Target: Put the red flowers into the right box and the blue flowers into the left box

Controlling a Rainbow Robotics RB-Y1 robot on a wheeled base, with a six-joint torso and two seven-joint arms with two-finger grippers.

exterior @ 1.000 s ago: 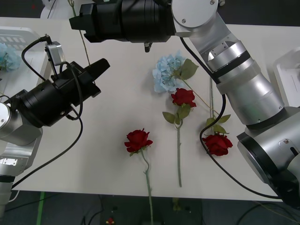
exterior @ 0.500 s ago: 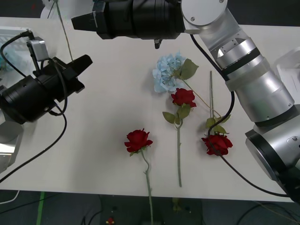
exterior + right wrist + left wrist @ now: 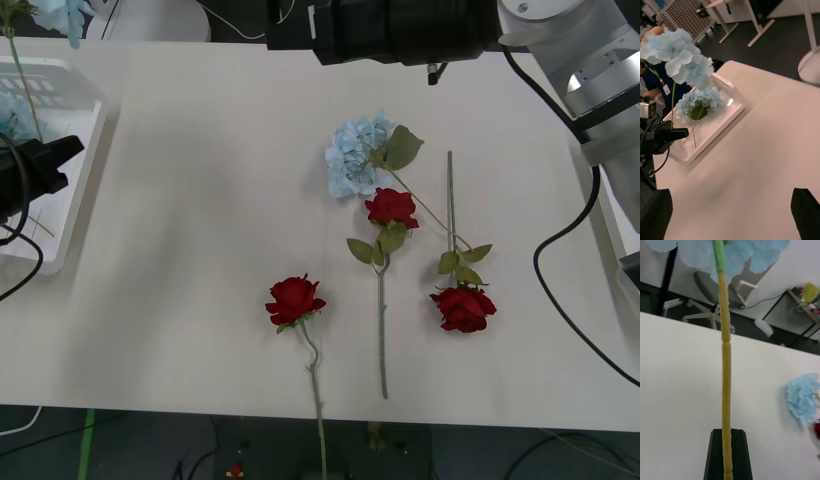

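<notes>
Front view: 3 red flowers (image 3: 392, 207) and 1 blue flower (image 3: 356, 155) on table; left gripper (image 3: 45, 165) pinches another blue stem above left box (image 3: 85, 170); right gripper (image 3: 730, 210) spread.

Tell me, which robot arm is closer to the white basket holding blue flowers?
The left. The left gripper hangs over the left box, pinching a blue flower's stem. The right gripper sits open, farther back across the table.

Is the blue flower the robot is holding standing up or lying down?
Standing up. The left gripper is shut on the held blue flower, whose stem rises straight to the bloom above the left box.
</notes>
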